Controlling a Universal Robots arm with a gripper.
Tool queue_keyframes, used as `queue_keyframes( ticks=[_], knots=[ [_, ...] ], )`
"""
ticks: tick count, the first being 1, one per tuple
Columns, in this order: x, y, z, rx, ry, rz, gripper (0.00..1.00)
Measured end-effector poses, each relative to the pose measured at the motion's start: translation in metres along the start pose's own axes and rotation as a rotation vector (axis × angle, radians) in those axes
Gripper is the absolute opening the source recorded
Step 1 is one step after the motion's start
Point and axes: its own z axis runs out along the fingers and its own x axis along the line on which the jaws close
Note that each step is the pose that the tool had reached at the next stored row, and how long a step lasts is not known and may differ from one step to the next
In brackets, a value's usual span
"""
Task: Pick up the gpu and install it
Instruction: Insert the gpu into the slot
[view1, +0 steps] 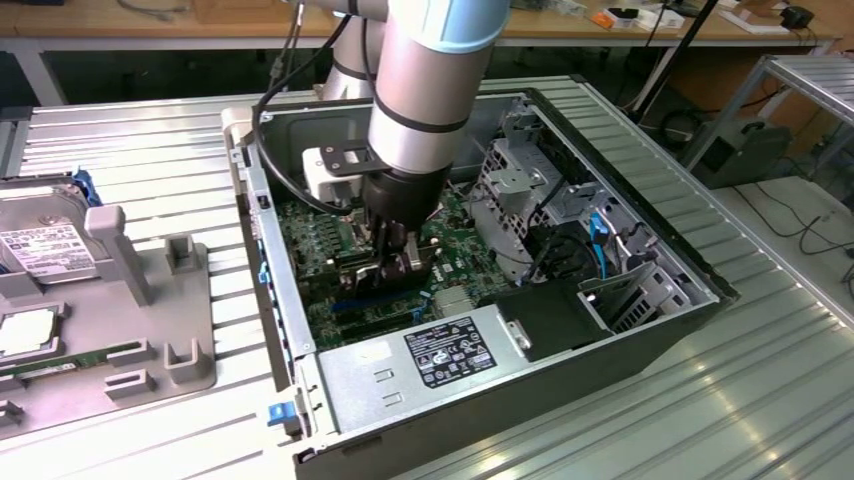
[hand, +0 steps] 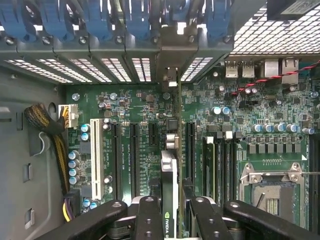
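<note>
Now thin flat gpu (hand: 169, 190) edge-on — jaws clamped on it — over green motherboard (hand: 135, 115).

Even, bright overhead light — glare on the ribbed metal table (view1: 747, 400) — the case interior (view1: 400, 290) is shadowed.

One robot arm (view1: 424, 80) reached into one open computer case (view1: 667, 250), and its one gripper (hand: 170, 212) held one graphics card (hand: 169, 175) edge-on. One green motherboard (hand: 135, 107) lay inside, with one white slot (hand: 94, 157) and three black slots (hand: 134, 150) beside it. One power supply (view1: 414, 365) sat at the case's near edge. On the table (view1: 134, 140), one hard drive (view1: 40, 235) rested in one grey tray (view1: 160, 350).
</note>
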Motion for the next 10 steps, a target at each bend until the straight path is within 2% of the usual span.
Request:
queue_keyframes(
  ticks=[10],
  knots=[
    [0.0002,0.0017,0.0061,-0.0001,-0.0008,0.0,0.27]
  ],
)
